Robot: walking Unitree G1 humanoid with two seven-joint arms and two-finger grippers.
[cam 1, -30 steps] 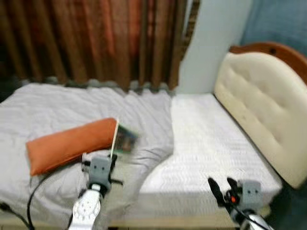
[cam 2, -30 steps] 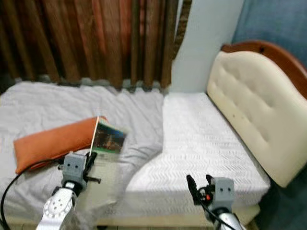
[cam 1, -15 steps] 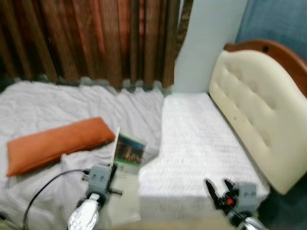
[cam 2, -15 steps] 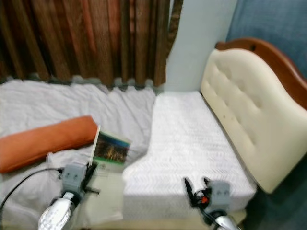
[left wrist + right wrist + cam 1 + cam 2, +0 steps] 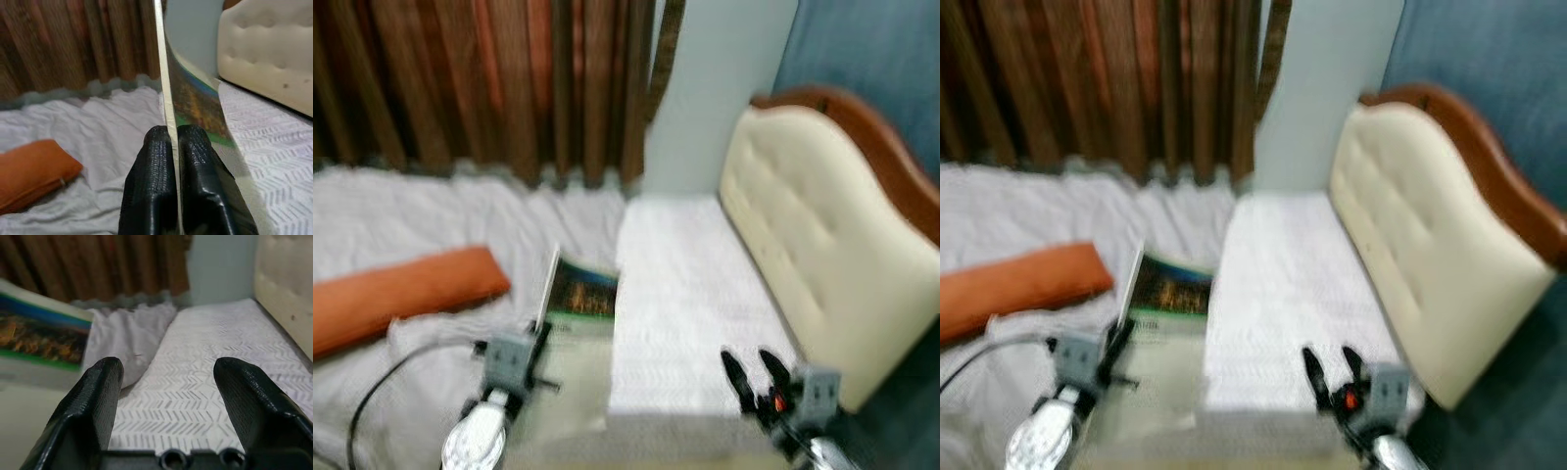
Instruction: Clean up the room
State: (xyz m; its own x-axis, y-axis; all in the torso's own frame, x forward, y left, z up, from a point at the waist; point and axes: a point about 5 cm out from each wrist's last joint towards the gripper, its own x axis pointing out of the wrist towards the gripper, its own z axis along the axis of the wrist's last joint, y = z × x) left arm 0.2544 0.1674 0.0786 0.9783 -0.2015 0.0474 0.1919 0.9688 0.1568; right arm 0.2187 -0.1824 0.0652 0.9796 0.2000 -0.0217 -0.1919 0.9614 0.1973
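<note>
Holding a thin book (image 5: 578,294) upright above the bed (image 5: 685,294), the left claw (image 5: 172,142) pinches its left edge, probably for carrying it away; the right claw (image 5: 752,377) waits wide apart.

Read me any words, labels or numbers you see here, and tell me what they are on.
No text can be read.
The book, held in the left gripper, has a picture cover; any print on it is too blurred to read.
The bed, pillow and curtain carry none.
</note>
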